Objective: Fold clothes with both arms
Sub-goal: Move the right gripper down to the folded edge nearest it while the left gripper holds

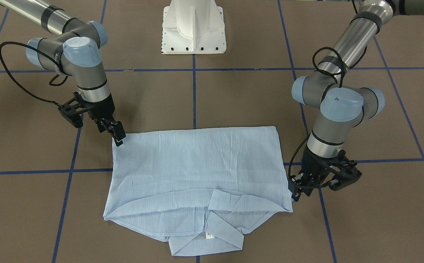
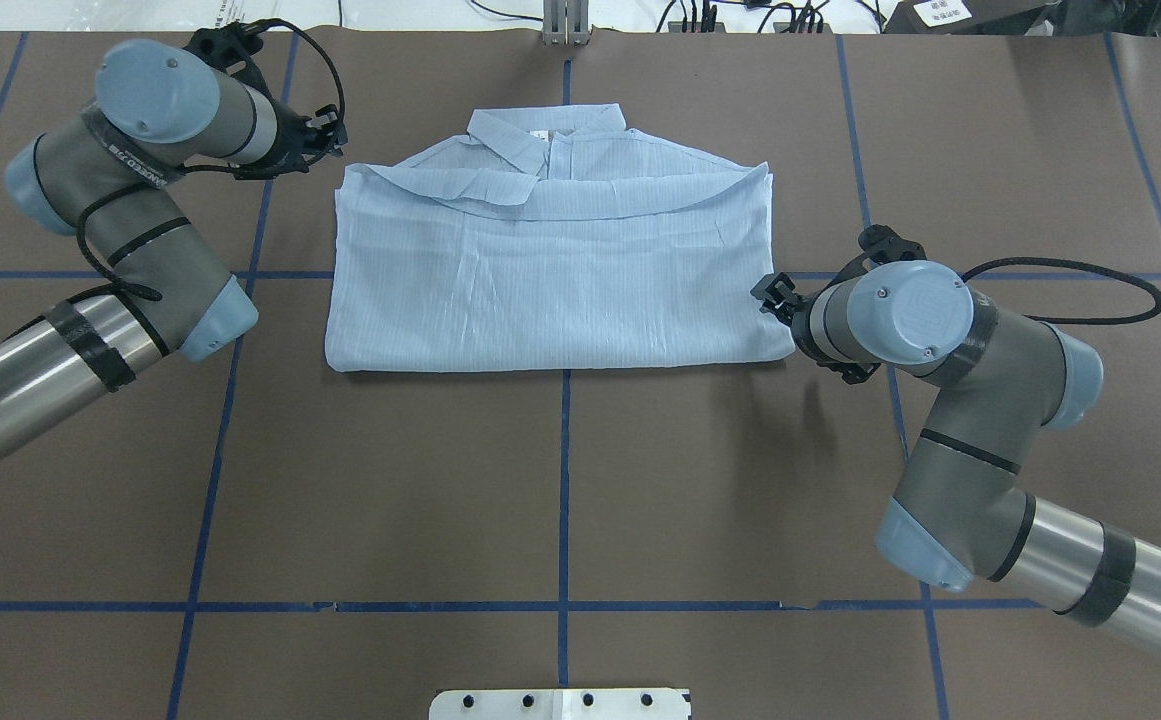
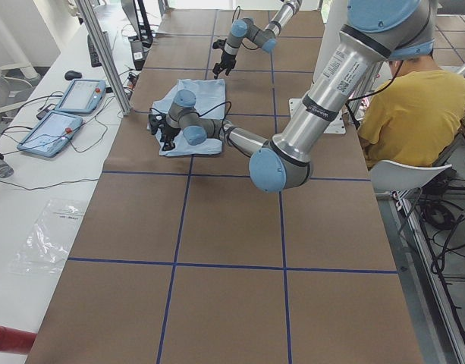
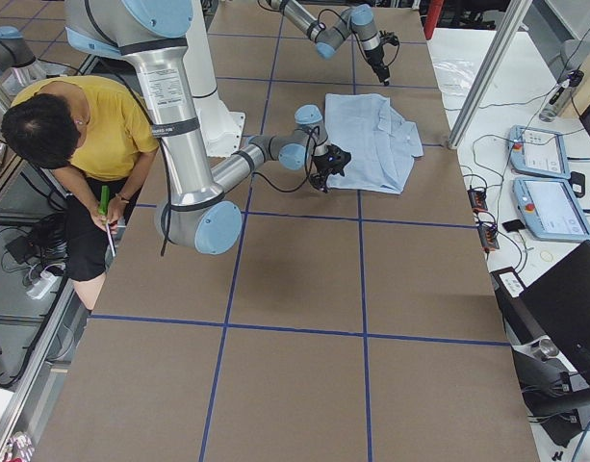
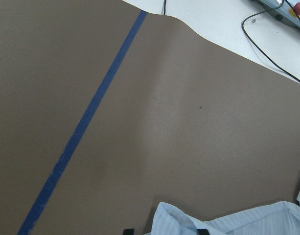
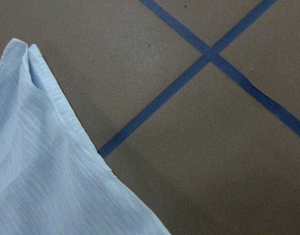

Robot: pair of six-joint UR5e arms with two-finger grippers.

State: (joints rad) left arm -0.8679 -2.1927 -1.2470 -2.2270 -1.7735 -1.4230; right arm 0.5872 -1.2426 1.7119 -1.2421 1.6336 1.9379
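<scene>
– Shirt [image 2: 550,280] on the desk [image 2: 560,500]: how much is done?
– It is judged nearly folded flat; a last fold seems left. Left gripper [image 1: 295,193] jaws are seen spread at its collar-side corner; for the right gripper [image 1: 118,140], at a hem-side corner, it cannot be told.

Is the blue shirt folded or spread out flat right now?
Folded: the shirt lies as a compact rectangle, no sleeves showing, collar at the far edge. How many layers, cannot tell.
</scene>
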